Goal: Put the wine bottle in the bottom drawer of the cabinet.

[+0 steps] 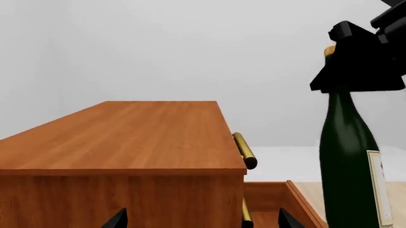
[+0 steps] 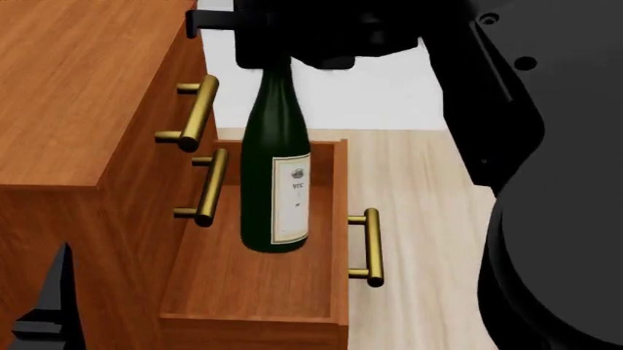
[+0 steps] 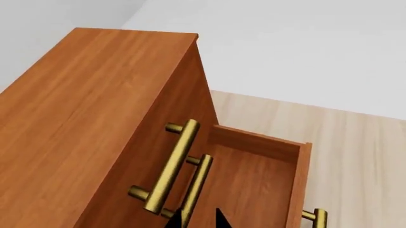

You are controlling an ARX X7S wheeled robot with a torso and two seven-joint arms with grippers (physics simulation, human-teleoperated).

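Observation:
The dark green wine bottle (image 2: 276, 182) with its white label hangs upright over the open bottom drawer (image 2: 339, 219) of the reddish-brown cabinet (image 2: 68, 95). My right gripper (image 2: 282, 44) is shut on the bottle's neck, just under the tan cork. The left wrist view shows this grip (image 1: 355, 66) on the bottle (image 1: 349, 156). I cannot tell whether the bottle's base touches the drawer floor. In the right wrist view my right gripper (image 3: 198, 219) is above the drawer (image 3: 298, 175), and the bottle is hidden there. My left gripper (image 2: 49, 306) is open and empty beside the cabinet's side (image 1: 127, 137).
Two upper brass handles (image 2: 195, 113) (image 2: 209, 186) stick out just left of the bottle. The drawer's own handle (image 2: 372, 248) is on its pulled-out front. Pale wood floor (image 2: 419, 189) lies to the right. My dark right arm (image 2: 545, 182) fills the right side.

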